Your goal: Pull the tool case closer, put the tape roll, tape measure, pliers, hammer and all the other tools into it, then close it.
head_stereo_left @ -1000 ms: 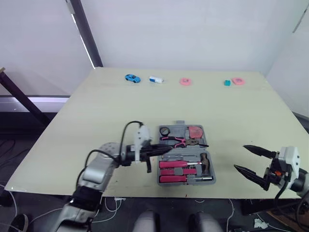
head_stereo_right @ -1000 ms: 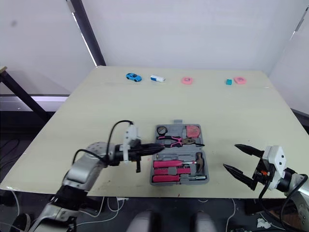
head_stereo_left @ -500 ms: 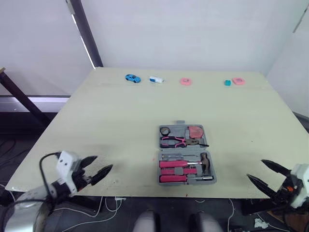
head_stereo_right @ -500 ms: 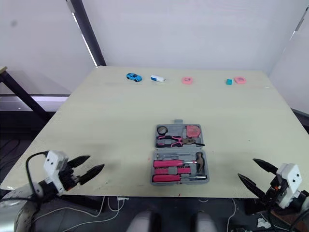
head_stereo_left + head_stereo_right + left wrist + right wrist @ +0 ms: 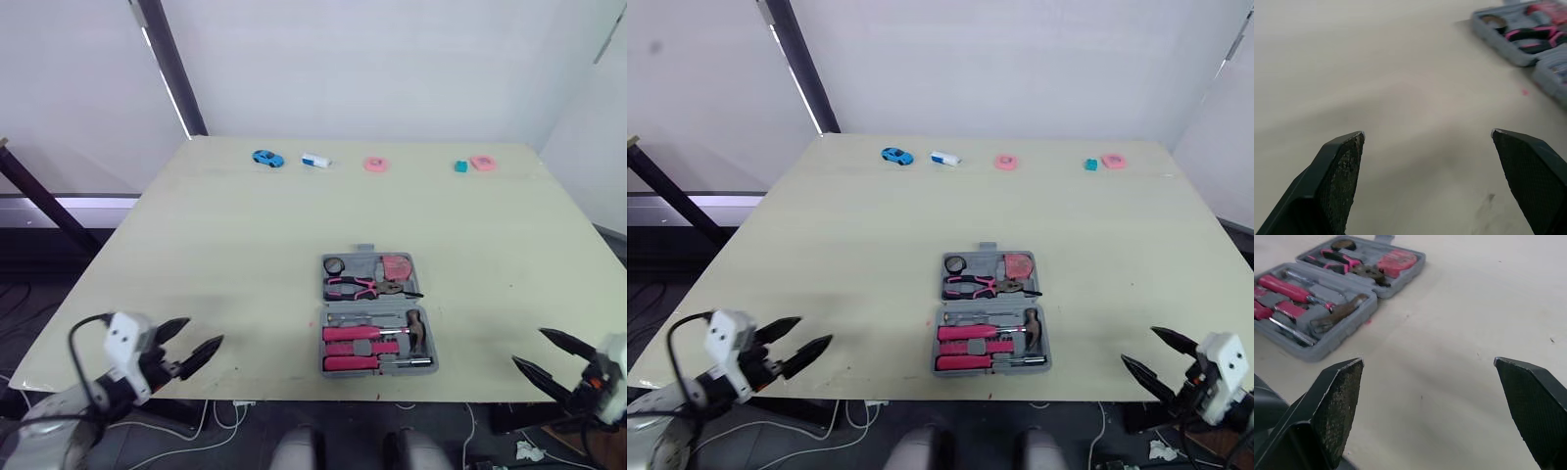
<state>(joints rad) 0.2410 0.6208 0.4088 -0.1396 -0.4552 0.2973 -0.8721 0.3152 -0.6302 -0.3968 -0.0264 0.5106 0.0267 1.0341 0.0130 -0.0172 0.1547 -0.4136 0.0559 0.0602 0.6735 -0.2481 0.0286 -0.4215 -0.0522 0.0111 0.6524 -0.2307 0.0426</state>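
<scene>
Your case (image 5: pixel 323 284) lies on the table (image 5: pixel 225 255), centre, near the front edge. In its rear half the tape roll (image 5: pixel 335 264) sits left, the tape measure (image 5: pixel 396 266) right, the pliers (image 5: pixel 358 286) before them. In the front half, screwdrivers (image 5: pixel 358 335) lie left, hammer (image 5: pixel 415 331) right. Your left gripper (image 5: pixel 206 330) and right gripper (image 5: pixel 529 346) flank it, well apart, at the front corners.

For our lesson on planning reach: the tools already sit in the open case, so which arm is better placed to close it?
Right, probably. The right gripper hangs open slightly nearer the tool case, and its wrist view takes in most of the case; the left gripper, also open, sees just a corner of it.
</scene>
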